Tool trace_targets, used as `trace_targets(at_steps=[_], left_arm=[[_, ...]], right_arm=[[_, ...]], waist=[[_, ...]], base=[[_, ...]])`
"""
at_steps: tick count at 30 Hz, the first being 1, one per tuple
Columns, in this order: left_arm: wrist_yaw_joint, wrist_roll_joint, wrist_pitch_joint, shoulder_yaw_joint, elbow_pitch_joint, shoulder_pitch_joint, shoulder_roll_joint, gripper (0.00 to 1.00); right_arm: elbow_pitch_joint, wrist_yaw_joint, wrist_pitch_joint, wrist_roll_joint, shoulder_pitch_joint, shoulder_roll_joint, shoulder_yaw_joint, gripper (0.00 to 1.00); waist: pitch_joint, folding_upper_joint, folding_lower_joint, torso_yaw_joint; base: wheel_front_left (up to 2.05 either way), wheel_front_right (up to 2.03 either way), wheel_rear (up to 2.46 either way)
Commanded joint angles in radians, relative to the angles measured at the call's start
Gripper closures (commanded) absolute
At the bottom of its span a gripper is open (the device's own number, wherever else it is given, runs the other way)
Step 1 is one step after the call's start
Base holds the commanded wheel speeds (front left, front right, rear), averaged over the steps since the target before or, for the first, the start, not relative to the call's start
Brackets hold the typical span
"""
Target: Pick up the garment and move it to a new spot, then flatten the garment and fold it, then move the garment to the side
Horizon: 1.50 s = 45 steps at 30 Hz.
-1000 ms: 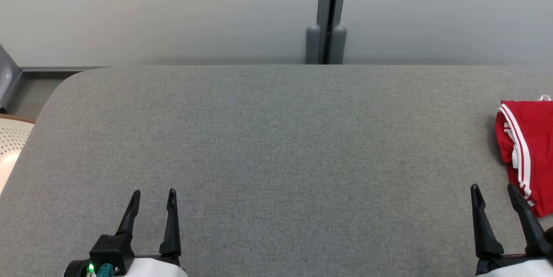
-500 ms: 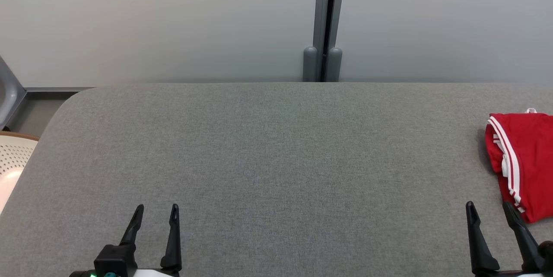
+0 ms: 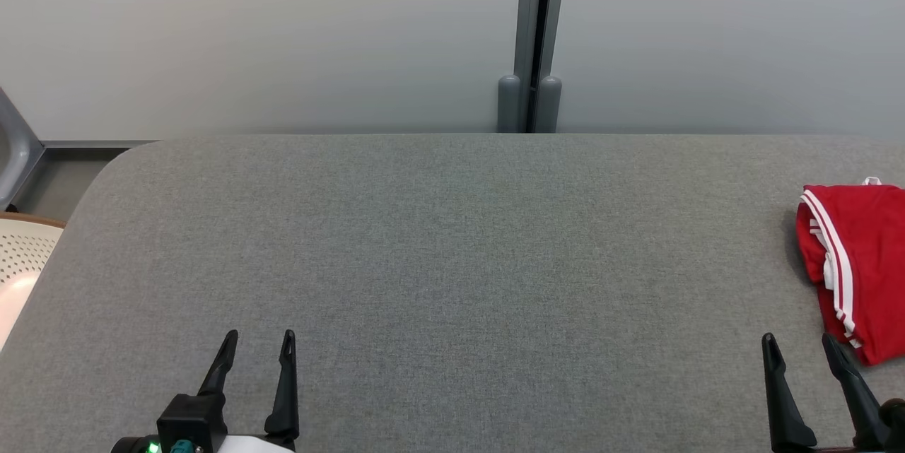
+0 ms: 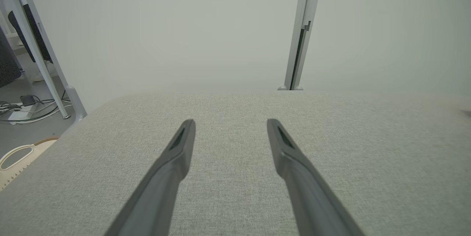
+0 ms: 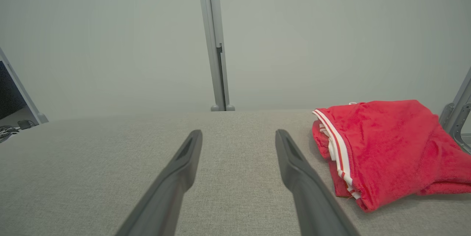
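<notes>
Since the earlier frames your head camera has tilted up: the whole scene sits lower in the head view, while nothing on the table [image 3: 452, 262] itself has shifted. Your left gripper [image 3: 258, 343] hovers at the near left edge, jaws spread and empty, parked clear of the work. Your right gripper [image 3: 799, 347] is also spread and empty, just beside the garment [image 3: 859, 262], a red bundle with white stripes lying at the far right of the table, apart from both fingers. That closeness suits a right-hand pickup, judging by the layout.
</notes>
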<state>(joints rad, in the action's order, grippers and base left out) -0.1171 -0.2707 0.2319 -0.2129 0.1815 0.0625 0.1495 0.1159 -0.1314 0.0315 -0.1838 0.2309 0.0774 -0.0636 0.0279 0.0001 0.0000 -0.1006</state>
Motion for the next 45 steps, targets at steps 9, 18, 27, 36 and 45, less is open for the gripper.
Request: trace_targets(at_steps=[9, 18, 27, 36, 45], left_arm=[[-0.012, -0.003, 0.001, -0.004, 0.003, -0.020, 0.011, 0.00], [-0.011, -0.005, -0.001, -0.016, 0.007, -0.023, 0.013, 0.00], [0.008, -0.099, -0.031, 0.001, 0.034, 0.000, -0.013, 1.00], [0.042, -0.271, -0.074, 0.047, 0.039, -0.027, -0.024, 1.00], [0.068, -0.409, -0.109, 0.083, 0.042, -0.048, -0.033, 1.00]], right_arm=[[0.004, 0.001, -0.001, -0.003, 0.020, -0.002, -0.001, 0.00], [0.015, 0.001, -0.004, -0.004, 0.020, 0.002, -0.003, 0.00], [-0.041, 0.000, -0.006, -0.106, -0.005, -0.008, 0.009, 1.00], [-0.086, 0.000, -0.018, -0.297, -0.054, -0.002, 0.010, 1.00], [-0.121, 0.000, -0.029, -0.450, -0.092, 0.000, 0.009, 1.00]], waist=[[-0.003, -0.0001, 0.0000, 0.001], [-0.002, -0.0001, 0.0000, -0.002], [-0.003, -0.0001, 0.0000, 0.003], [-0.006, -0.0001, 0.0000, 0.011], [-0.008, -0.0001, 0.0000, 0.018]], base=[[0.00, 0.00, 0.00], [0.00, 0.00, 0.00], [0.00, 0.00, 0.00], [0.00, 0.00, 0.00], [0.00, 0.00, 0.00]])
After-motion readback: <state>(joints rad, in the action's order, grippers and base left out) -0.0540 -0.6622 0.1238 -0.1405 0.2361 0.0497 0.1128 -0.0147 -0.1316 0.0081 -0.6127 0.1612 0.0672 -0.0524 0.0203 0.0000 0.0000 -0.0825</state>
